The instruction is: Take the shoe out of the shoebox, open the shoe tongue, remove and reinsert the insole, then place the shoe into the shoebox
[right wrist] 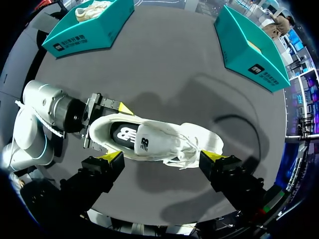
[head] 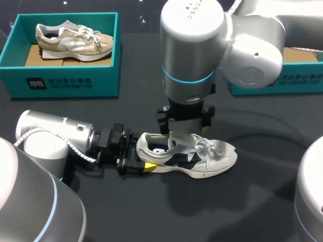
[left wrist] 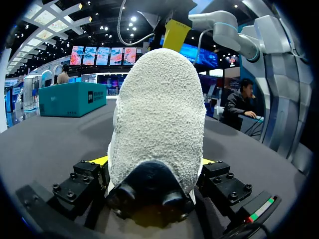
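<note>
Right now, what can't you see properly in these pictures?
Head view: the grey right arm covers much of the right-hand teal cardboard shoebox, so its contents are unseen.
Left wrist view: the heel of the white-and-navy sneaker fills the picture, hiding its laces and toe.
Right wrist view: the beige shoe in the left-hand teal shoebox is cut off by the rim.

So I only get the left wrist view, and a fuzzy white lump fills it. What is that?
Observer: It is the heel of a white and navy shoe standing on the table. The left gripper pinches that heel from both sides.
Operator: Is the other arm doing anything?
Observer: The right gripper hangs above the shoe, its fingers spread wide along the shoe's length.
Operator: Any other shoes around?
Observer: Yes, a beige shoe lies inside a teal shoebox at the table's far left.
</note>
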Robot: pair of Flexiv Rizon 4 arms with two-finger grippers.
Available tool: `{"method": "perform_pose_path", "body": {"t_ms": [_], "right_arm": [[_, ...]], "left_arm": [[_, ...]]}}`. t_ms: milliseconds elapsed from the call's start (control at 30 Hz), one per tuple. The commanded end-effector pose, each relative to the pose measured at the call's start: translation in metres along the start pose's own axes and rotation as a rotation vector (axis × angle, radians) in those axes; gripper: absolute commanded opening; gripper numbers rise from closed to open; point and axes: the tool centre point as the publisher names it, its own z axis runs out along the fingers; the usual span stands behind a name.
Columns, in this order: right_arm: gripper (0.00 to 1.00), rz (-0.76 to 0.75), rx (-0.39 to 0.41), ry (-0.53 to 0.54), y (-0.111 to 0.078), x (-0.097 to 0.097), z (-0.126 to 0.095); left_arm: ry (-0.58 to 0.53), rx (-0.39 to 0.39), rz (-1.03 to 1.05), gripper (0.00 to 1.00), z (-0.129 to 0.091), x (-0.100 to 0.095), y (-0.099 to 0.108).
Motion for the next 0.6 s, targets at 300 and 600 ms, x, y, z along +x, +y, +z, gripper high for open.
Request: {"method": "perform_pose_path", "body": {"t_ms": [300, 600], "right_arm": [[1.0, 0.073, 0.123, -0.219, 0.016, 0.026, 0.017], [1.0, 0.105, 0.131, -0.284, 0.014, 0.033, 0.023]], "left_arm": [[0.0, -0.001, 0.0, 0.0, 0.0, -0.003, 0.002], [0.0, -0.001, 0.0, 0.0, 0.0, -0.003, 0.002]]}}
